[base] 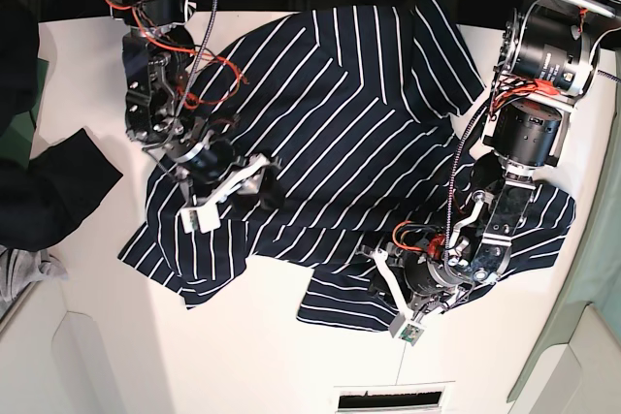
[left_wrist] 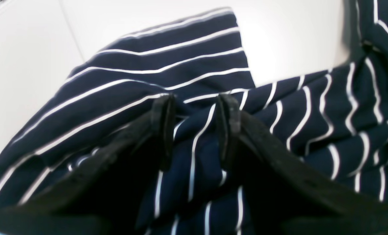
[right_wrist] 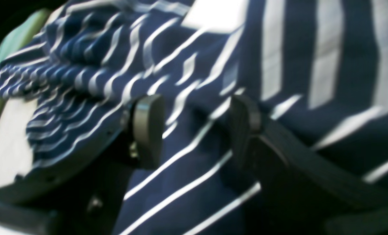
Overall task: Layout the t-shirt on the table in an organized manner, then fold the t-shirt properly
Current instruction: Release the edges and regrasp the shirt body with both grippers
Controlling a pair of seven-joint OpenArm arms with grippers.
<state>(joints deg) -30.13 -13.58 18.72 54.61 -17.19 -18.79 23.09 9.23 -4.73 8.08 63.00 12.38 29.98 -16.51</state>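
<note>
The navy t-shirt (base: 340, 113) with thin white stripes lies rumpled across the white table (base: 243, 356), its lower edge bunched and one flap folded over at the front (base: 340, 302). My right gripper (base: 266, 179) hovers low over the shirt's left part; in its wrist view the gripper (right_wrist: 197, 111) is open, with striped fabric (right_wrist: 187, 156) lying flat under the gap. My left gripper (base: 381, 261) sits over the front right folds. In the left wrist view that gripper (left_wrist: 197, 99) is open too, above creased fabric (left_wrist: 197, 153). Neither pinches the cloth.
A plain dark garment (base: 49, 191) lies at the table's left edge, with a grey cloth (base: 19, 273) below it. A vent slot (base: 383, 399) is set in the front edge. Bare white tabletop (left_wrist: 288, 36) shows beyond the shirt.
</note>
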